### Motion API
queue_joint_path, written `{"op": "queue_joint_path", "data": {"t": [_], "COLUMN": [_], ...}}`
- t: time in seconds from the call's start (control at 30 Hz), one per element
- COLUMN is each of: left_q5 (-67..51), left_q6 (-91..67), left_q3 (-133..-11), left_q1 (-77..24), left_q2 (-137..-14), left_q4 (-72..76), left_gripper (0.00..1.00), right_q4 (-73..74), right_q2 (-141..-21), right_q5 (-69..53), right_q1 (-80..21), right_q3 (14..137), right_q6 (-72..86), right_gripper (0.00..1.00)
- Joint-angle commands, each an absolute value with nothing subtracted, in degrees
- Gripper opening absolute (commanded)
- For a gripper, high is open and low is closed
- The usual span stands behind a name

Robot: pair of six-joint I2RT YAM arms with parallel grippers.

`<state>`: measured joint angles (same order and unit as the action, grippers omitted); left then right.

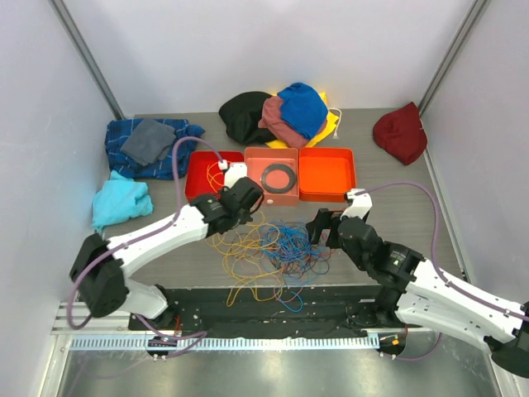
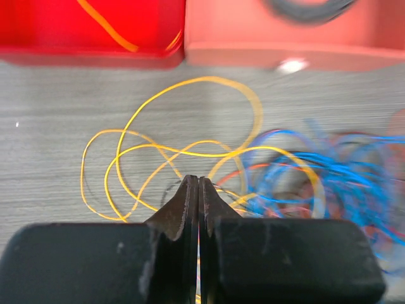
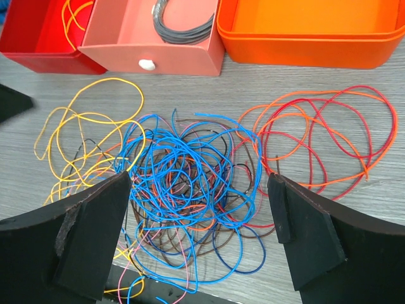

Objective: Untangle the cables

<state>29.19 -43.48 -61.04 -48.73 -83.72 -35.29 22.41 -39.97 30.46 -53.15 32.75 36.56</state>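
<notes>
Found the cables [image 3: 183,164] tangled on the bench [image 3: 240,79] just before three trays [image 3: 304,44]. Noted left tool [image 2: 199,180] clenched among yellow loops, probably to draw one clear; cannot confirm a strand pinched. Noted right tool [image 3: 199,183] released, poised wide over blue knot.

The left arm [image 1: 157,236] stretches forward and inward, and the left gripper [image 2: 199,182] has its jaws pressed tight together. The right arm [image 1: 430,285] bends in toward the middle. The right gripper [image 3: 199,190] tilts downward, jaws spread wide.
</notes>
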Motion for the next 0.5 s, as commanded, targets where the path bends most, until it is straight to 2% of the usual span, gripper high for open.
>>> {"op": "queue_joint_path", "data": {"t": [0.0, 0.03, 0.1, 0.13, 0.23, 0.47], "left_q5": [29.89, 25.62, 19.28, 14.64, 10.99, 9.49], "left_q6": [-42.1, -40.45, -38.94, -38.59, -37.88, -37.97], "left_q3": [-60.12, -59.94, -59.77, -59.59, -58.54, -56.86], "left_q1": [-49.22, -49.22, -49.57, -50.7, -55.0, -59.68], "left_q2": [-76.03, -75.5, -75.58, -76.02, -78.22, -81.91], "left_q4": [-32.44, -31.47, -29.37, -28.92, -26.46, -22.5], "left_gripper": [0.0, 0.01, 0.13, 0.26, 0.41, 0.45], "right_q4": [18.2, 17.85, 17.23, 17.14, 17.66, 20.56], "right_q2": [-42.45, -43.23, -43.94, -44.38, -44.39, -41.84], "right_q5": [29.8, 29.45, 29.09, 29.27, 30.31, 32.61], "right_q1": [-53.17, -53.17, -53.09, -53.17, -53.17, -53.17], "right_q3": [33.22, 33.4, 33.84, 34.01, 34.89, 36.21], "right_q6": [36.65, 36.65, 36.65, 36.39, 35.69, 34.72], "right_gripper": [1.0, 1.0, 1.0, 1.0, 1.0, 1.0]}}
